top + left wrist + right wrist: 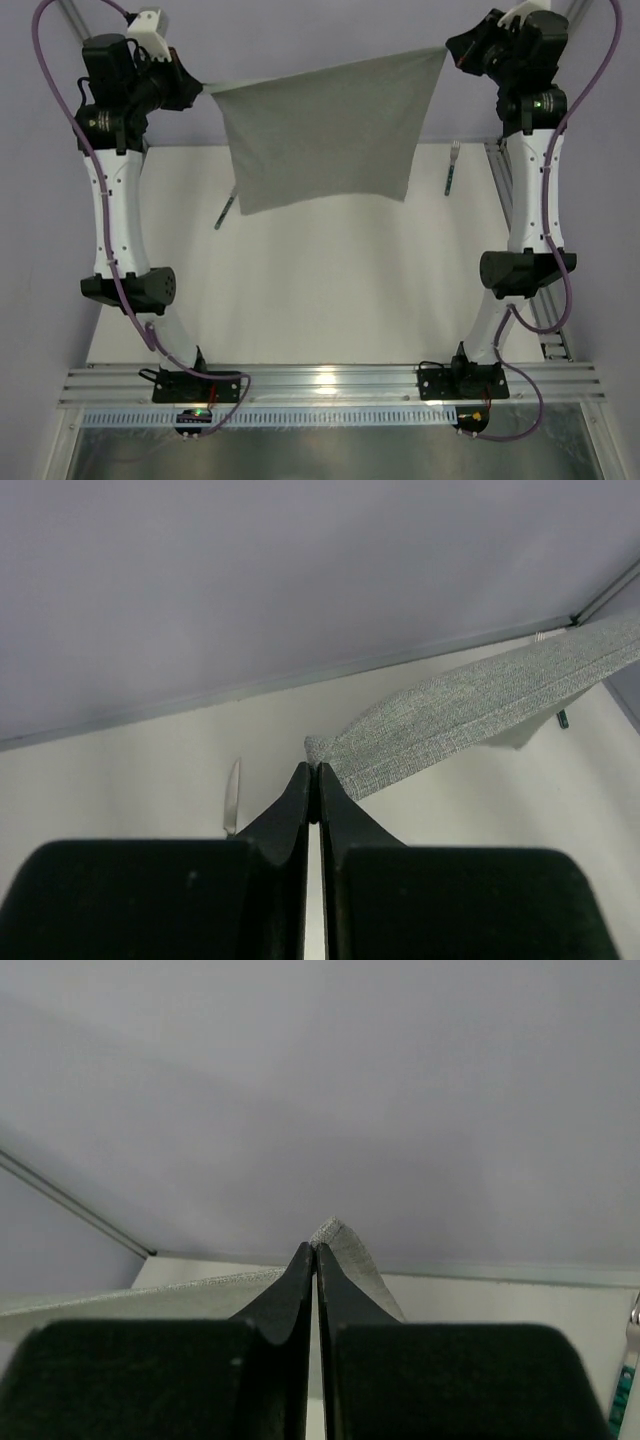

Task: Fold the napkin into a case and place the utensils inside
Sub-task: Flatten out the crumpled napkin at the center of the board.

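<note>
The light-grey napkin (325, 130) hangs spread in the air between both arms, above the far part of the table. My left gripper (205, 88) is shut on its left top corner (330, 752). My right gripper (450, 50) is shut on its right top corner (335, 1235). The knife (224, 213) lies on the table under the napkin's lower left edge, partly hidden; its blade shows in the left wrist view (232, 798). The fork (451, 167) lies on the table right of the napkin; its teal handle shows at the right wrist view's edge (625, 1385).
The white table (330, 290) ends at an aluminium rail (330, 380) by the arm bases. A metal frame rail (500, 175) runs along the table's right side. A grey wall stands behind the table.
</note>
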You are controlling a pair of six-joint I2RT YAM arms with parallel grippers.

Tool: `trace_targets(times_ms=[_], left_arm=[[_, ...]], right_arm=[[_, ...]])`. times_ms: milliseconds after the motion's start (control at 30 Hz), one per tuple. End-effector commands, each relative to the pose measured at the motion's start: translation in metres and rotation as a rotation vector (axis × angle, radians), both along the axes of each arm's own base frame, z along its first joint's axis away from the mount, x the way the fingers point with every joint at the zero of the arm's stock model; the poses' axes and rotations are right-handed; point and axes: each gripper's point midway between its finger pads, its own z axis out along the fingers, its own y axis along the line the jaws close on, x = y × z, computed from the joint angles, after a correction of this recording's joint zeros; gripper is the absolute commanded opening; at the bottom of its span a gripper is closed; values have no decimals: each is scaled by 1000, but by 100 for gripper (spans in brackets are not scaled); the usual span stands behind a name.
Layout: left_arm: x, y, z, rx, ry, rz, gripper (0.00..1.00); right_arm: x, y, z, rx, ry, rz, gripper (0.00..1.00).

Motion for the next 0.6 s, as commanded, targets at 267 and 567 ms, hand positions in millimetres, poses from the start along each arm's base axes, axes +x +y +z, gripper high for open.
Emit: trace_targets(times_ms=[267, 567], left_arm=[[-7, 6, -1, 68, -32, 38, 0], [-56, -7, -164, 115, 341, -113, 0]], right_arm=[[-61, -62, 54, -117, -147, -133, 3], [-143, -72, -167, -114, 278, -236, 3]])
